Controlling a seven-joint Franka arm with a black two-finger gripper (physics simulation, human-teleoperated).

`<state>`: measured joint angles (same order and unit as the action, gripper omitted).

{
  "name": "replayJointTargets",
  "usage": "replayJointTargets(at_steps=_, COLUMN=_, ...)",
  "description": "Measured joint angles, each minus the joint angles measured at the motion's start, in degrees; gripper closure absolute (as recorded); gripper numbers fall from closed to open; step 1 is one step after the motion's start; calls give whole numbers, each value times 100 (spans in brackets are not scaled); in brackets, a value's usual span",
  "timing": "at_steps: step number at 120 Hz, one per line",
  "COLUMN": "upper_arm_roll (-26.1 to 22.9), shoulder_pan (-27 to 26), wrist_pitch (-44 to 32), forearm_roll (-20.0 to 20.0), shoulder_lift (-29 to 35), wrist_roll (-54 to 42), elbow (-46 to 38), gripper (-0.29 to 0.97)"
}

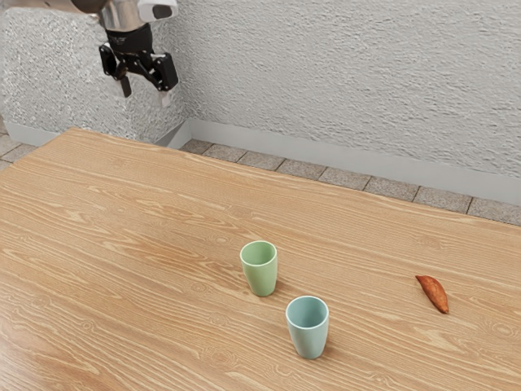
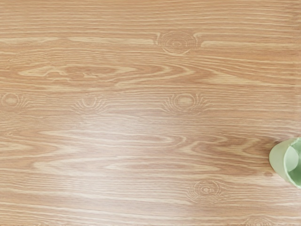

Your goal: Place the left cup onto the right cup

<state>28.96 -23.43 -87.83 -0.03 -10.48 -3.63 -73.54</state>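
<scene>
A light green cup [image 1: 259, 267] stands upright near the middle of the wooden table [image 1: 122, 244]. A pale blue cup [image 1: 308, 326] stands upright close by, nearer the front edge and toward the exterior view's right. The two cups are apart. My gripper [image 1: 145, 91] hangs high in the upper left of the exterior view, far above the table and well away from both cups, open with nothing between its fingers. In the wrist view the green cup [image 2: 287, 161] shows at the edge, seen from above, on the bare table [image 2: 141, 113].
A small reddish-brown object [image 1: 433, 292] lies on the table toward the exterior view's right. A rough grey wall [image 1: 366, 73] and a tiled floor strip [image 1: 342, 175] run behind the table's far edge.
</scene>
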Motion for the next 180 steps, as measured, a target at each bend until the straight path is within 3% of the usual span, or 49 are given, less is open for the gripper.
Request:
replayJointTargets(at_steps=26, upper_arm_roll=-352, shoulder_pan=55, wrist_pitch=164, forearm_roll=6, shoulder_lift=-71, wrist_roll=-131, elbow=-38, gripper=0)
replayJointTargets(at_steps=40, upper_arm_roll=-1210, shoulder_pan=913, wrist_pitch=-77, forearm_roll=13, shoulder_lift=-331, wrist_roll=-270, elbow=-40, gripper=0)
replayJointTargets(at_steps=68, upper_arm_roll=-1524, shoulder_pan=1472, wrist_pitch=-700, forearm_roll=-186, shoulder_lift=-1683, wrist_roll=-319, elbow=108, gripper=0)
replayJointTargets(at_steps=91, upper_arm_roll=-1619, shoulder_pan=1447, wrist_pitch=-1477, forearm_roll=-440, shoulder_lift=-1774, wrist_roll=-351, elbow=-598, gripper=0)
replayJointTargets(at_steps=115, upper_arm_roll=-1803, shoulder_pan=924, wrist_pitch=-2170, forearm_roll=-720, shoulder_lift=-857, wrist_roll=-349, elbow=-2133, gripper=0)
replayJointTargets(at_steps=132, upper_arm_roll=-1972, shoulder_pan=596, wrist_pitch=-2511, forearm_roll=-804, shoulder_lift=-860, wrist_roll=-322, elbow=-2323, gripper=0)
replayJointTargets(at_steps=158, upper_arm_roll=-1989, shoulder_pan=547, wrist_pitch=-2848, forearm_roll=-848, shoulder_lift=-756, wrist_roll=-215, elbow=-3044, gripper=0)
replayJointTargets(at_steps=180, upper_arm_roll=-1990, shoulder_pan=495, wrist_pitch=-3270, forearm_roll=-795, shoulder_lift=-896, wrist_roll=-19, elbow=-2972, gripper=0)
